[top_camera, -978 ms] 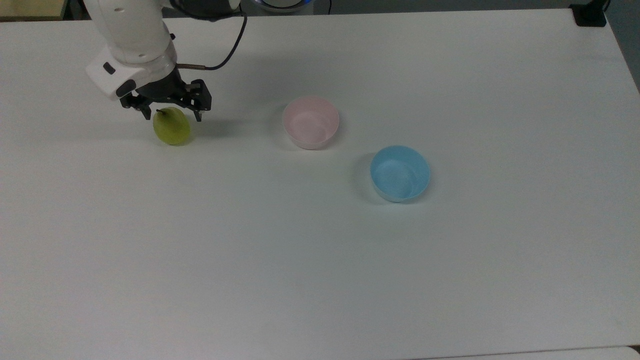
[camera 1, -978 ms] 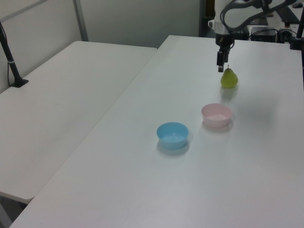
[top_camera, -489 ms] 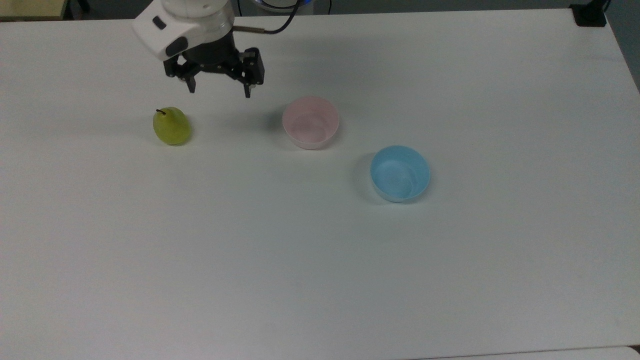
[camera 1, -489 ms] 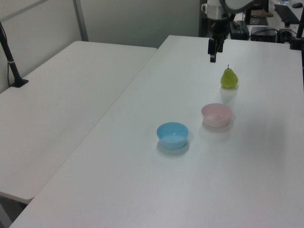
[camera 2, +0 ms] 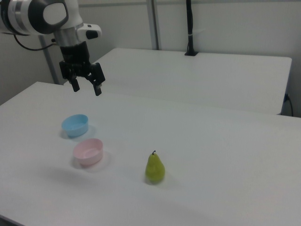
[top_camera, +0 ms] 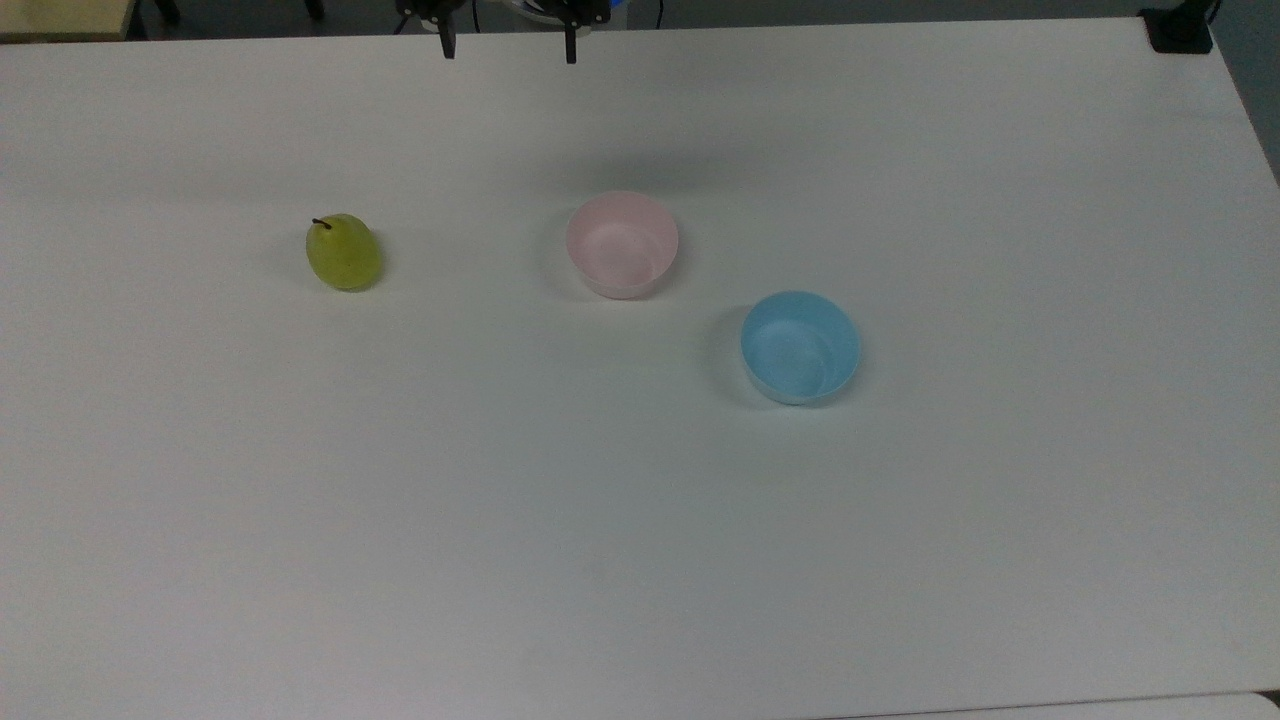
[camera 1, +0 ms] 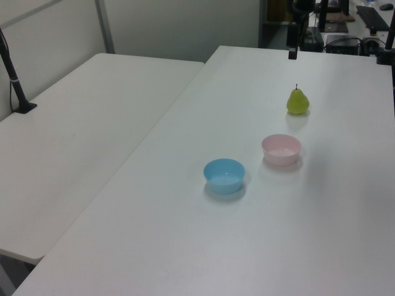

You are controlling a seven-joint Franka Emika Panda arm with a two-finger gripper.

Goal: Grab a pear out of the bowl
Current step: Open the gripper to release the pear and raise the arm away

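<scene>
One upright yellow-green pear (camera 2: 154, 168), dark stem, on table (camera 2: 225, 155).

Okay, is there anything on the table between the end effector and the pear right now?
Nothing visible. The end effector hangs open above the table. The pear stands upright on bare tabletop, apart from the pink bowl and the blue bowl, which both lie off to the top view's right.

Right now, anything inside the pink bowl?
Nothing: the pink bowl has a bare inside, all of it visible in the top view. The pear stands on the table, apart from it.
</scene>
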